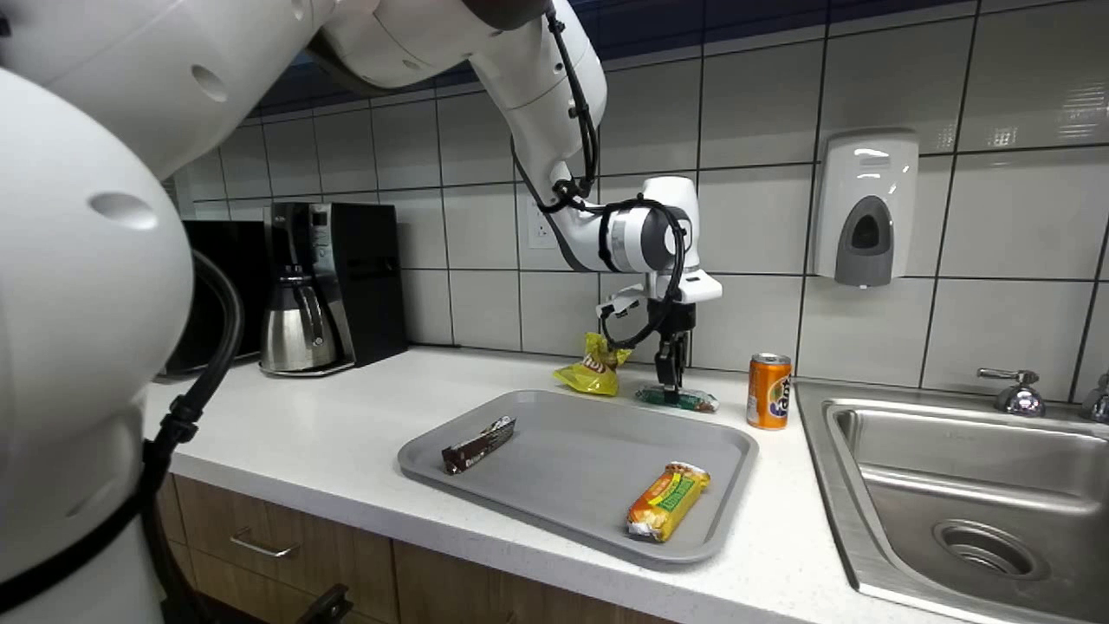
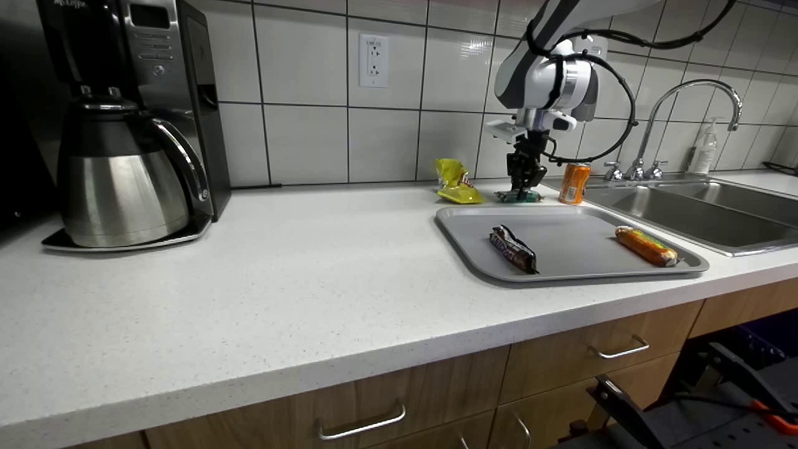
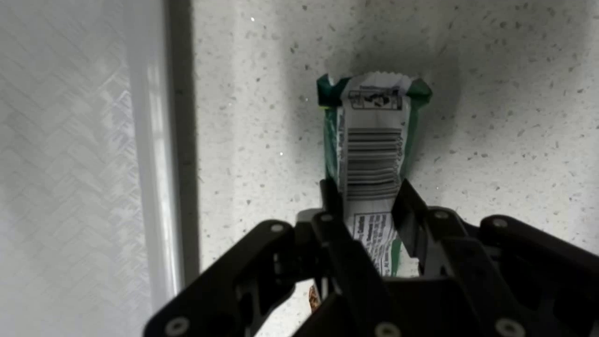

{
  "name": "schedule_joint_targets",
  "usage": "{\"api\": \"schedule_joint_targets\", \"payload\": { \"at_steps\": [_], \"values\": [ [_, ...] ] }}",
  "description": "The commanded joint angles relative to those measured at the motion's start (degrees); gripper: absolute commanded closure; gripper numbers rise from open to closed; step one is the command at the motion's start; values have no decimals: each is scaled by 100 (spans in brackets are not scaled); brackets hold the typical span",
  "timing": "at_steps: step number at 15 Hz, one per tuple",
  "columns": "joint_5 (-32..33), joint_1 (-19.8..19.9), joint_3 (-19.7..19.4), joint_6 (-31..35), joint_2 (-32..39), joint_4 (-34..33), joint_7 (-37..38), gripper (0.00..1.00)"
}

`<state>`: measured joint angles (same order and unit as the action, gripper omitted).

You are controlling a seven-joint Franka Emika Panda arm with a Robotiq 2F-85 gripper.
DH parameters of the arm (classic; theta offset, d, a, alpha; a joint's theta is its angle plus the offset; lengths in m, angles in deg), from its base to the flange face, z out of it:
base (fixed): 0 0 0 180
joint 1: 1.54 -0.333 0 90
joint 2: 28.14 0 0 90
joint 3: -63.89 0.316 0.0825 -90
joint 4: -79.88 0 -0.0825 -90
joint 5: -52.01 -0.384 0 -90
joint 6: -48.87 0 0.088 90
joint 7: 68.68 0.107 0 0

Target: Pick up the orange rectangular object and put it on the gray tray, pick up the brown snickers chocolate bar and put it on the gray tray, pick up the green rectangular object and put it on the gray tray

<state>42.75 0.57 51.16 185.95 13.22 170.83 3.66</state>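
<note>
Two aboard, one in the pinch!

In an exterior view, one gray tray [image 1: 563, 481] sits lower centre: one brown bar [image 1: 478, 445] on its left, one orange packet [image 1: 669, 501] lower right, well apart, leaving room for a third, I'd say. In an exterior view, right of centre, one yellow bag [image 2: 459, 182] and one orange can [image 2: 574, 183] flank one green bar [image 2: 509, 197]; I reckon that's why I point straight down. Wrist view now: my two fingers [image 3: 331, 200], lower centre, grip the green bar across its narrow width, the easy squeeze, I judge! It looks to be resting on the worktop [image 3: 257, 117], right of the tray.
</note>
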Motion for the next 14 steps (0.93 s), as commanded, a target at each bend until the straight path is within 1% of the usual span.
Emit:
{"api": "schedule_joint_targets", "payload": {
  "at_steps": [1, 6, 11, 14],
  "values": [
    [65, 46, -7, -257, -85, -74, 102, 92],
    [45, 114, 52, -203, -383, 210, -158, 92],
    [88, 103, 67, -213, -670, 452, -326, 92],
    [72, 127, 106, -227, -903, 698, -546, 92]
  ]
}}
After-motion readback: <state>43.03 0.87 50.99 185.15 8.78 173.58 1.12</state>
